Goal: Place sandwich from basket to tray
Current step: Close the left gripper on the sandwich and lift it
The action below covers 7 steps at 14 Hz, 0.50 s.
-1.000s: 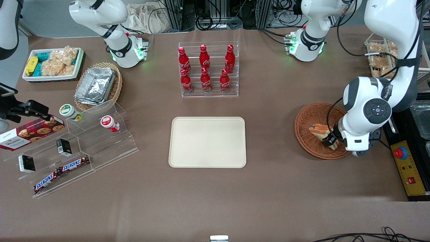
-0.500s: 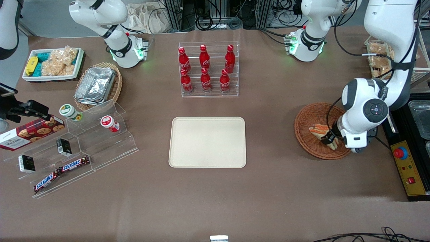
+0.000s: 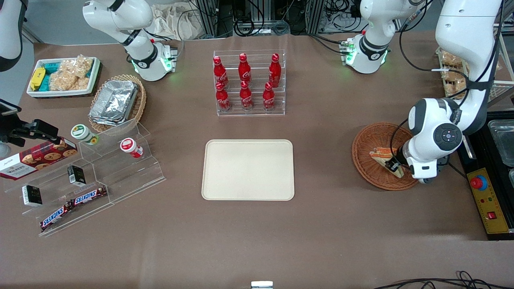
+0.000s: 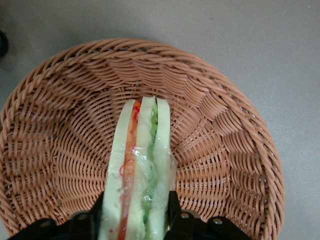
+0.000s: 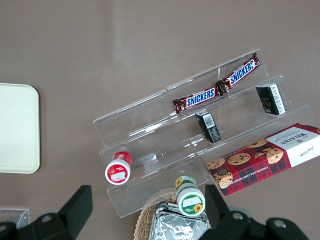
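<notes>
the wrapped sandwich wedge (image 4: 138,170) lay in the reddish-brown wicker basket (image 3: 367,138), toward the working arm's end of the table, well apart from the cream tray (image 3: 248,169). the gripper (image 4: 136,222) sat low in the basket with its jaws closed on the wedge's bread faces. it looked light and soft, the clear wrap slippery, so a gentle squeeze across the bread seemed safest

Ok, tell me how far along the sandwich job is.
Done: the pincer is down in the basket, its fingers flanking the sandwich. In hand: securing the grasp; the sandwich sits in the basket. Left: lifting it out and placing it on the bare tray.
</notes>
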Available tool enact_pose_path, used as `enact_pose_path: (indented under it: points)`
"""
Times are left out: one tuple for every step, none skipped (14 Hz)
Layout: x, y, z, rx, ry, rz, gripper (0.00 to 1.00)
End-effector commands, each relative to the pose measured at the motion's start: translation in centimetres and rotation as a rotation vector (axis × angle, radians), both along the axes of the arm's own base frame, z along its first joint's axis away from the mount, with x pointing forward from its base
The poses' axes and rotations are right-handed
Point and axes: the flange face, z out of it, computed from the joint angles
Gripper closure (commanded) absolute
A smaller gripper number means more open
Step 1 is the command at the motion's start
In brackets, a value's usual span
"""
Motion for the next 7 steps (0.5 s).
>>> enact_pose_path:
  points:
    - [0.9,-0.1,1.4,0.007,-0.015,-0.019,1.0]
    - [1.4,0.0,3.1,0.01,-0.021,-0.04,1.0]
    - [2.0,-0.1,5.7,0.014,-0.005,-0.066,1.0]
    - [2.6,-0.2,8.2,0.018,0.026,-0.095,1.0]
    - [3.0,-0.7,11.3,0.018,0.05,-0.138,1.0]
    - [3.4,-1.5,14.6,0.016,0.065,-0.194,1.0]
    - [4.1,-3.1,18.2,0.008,0.065,-0.267,1.0]
